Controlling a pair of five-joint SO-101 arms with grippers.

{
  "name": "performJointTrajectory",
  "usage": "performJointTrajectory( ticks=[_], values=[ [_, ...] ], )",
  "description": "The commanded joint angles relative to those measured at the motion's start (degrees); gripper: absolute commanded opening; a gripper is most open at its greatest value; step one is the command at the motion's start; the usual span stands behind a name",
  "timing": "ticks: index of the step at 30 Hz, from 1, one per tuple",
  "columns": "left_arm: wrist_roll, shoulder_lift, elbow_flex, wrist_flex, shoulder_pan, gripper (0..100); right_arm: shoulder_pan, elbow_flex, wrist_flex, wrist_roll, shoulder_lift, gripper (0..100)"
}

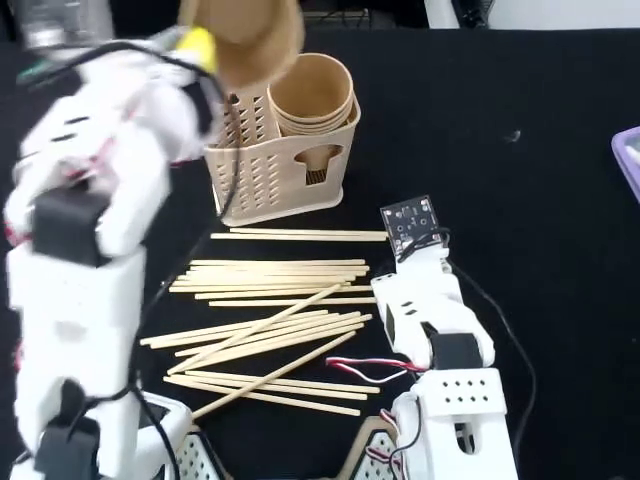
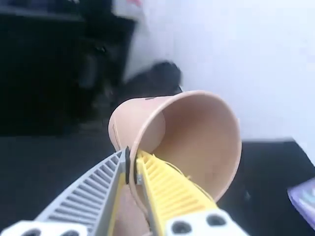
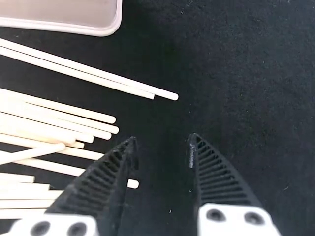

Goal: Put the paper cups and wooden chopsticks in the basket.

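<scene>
Over the beige slotted basket (image 1: 285, 175), left hand (image 2: 131, 155) pinches a tilted brown paper cup (image 2: 197, 137) by the rim, so it could slip and miss; right hand (image 3: 162, 142) sits spread.

Even, bright light; white wall (image 2: 236, 49) v. bright.

held paper cup (image 2: 197, 132): tan paper, matt and smooth, is seen inside and out.
stacked paper cups (image 1: 312, 95): the same matt tan paper is shown.
basket (image 1: 290, 190): smooth beige plastic, pierced with slots.
chopsticks (image 1: 280, 270): pale bare wood, matt.
left gripper (image 2: 131, 156): ribbed plastic, grey and yellow.
right gripper (image 3: 162, 142): ribbed black plastic.
table cover (image 1: 540, 180): black, matt, cloth-like.
</scene>
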Motion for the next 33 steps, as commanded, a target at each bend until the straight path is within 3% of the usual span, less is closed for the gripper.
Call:
performJointTrajectory(
  ticks=[1, 14, 23, 27, 33],
  values=[
    [0.7, 2.73, 0.13, -0.97, 5.67, 3, 0.53, -0.22, -1.58, 0.0, -1.36, 17.8],
    [0.79, 8.7, 2.77, 4.04, 12.53, 3, 0.35, -0.22, -1.58, 0.0, -1.36, 17.8],
    [1.14, 12.22, 1.89, 3.08, 11.12, 4, 0.44, 0.04, -1.58, 0.0, -1.36, 17.8],
    [1.23, 13.36, 1.63, 2.73, 8.84, 12, 0.26, 0.22, -1.58, 0.09, -1.36, 17.8],
    [1.23, 13.36, 1.01, 2.73, 7.08, 11, 0.26, 0.22, -1.58, 0.09, -1.36, 17.8]
  ],
)
